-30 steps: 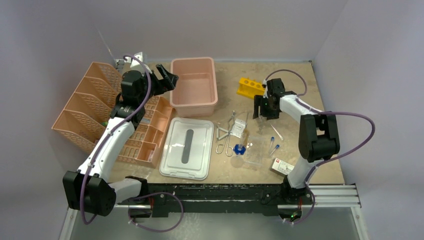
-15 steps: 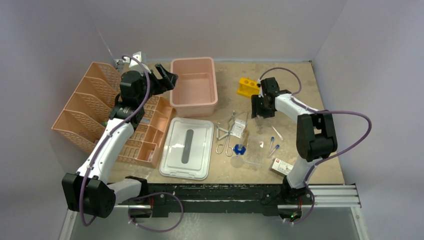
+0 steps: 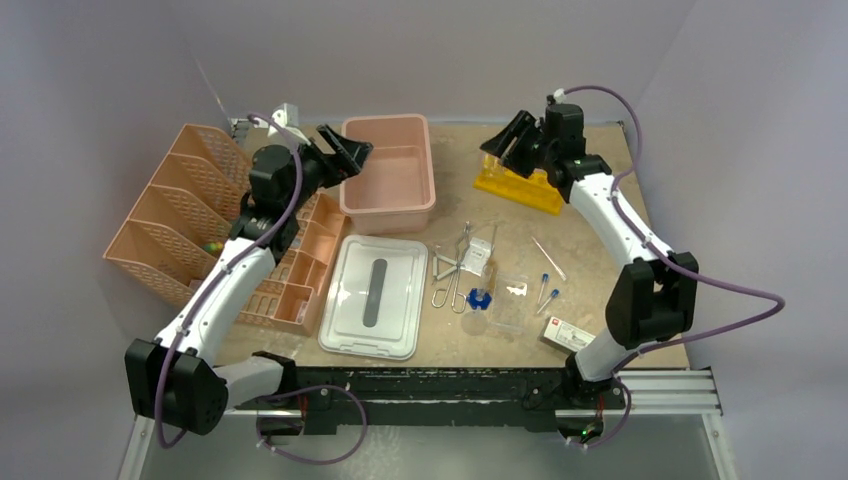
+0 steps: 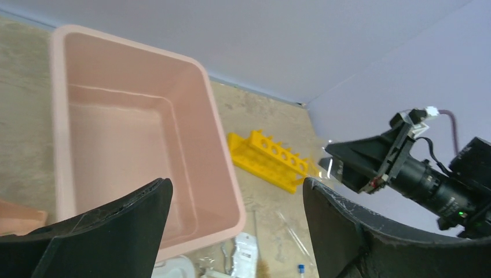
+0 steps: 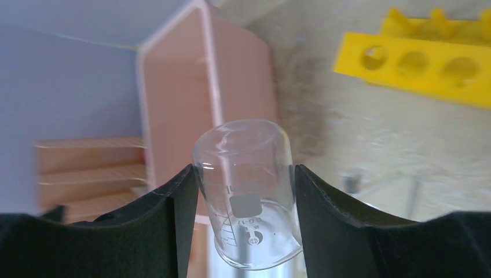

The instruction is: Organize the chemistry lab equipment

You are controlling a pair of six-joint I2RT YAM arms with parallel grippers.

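My right gripper (image 5: 243, 191) is shut on a clear glass beaker (image 5: 246, 156) and holds it tilted in the air. In the top view that gripper (image 3: 507, 142) hangs above the yellow holed tube rack (image 3: 520, 185). The rack also shows in the right wrist view (image 5: 417, 63) and the left wrist view (image 4: 269, 159). My left gripper (image 3: 345, 155) is open and empty over the left rim of the pink tub (image 3: 392, 205). Wire tongs (image 3: 450, 272), small packets (image 3: 480, 252), blue-capped vials (image 3: 546, 288) and a glass tube (image 3: 548, 258) lie mid-table.
The tub's white lid (image 3: 375, 295) lies in front of the tub. The peach mesh desk organizer (image 3: 190, 215) fills the left side. A small white box (image 3: 565, 332) sits near the front right. A blue-capped item (image 3: 479, 297) and clear plastic lie beside the tongs.
My right arm has risen from table height beside the rack and swung back, now holding the beaker high above it. My left gripper has shifted slightly right toward the tub.
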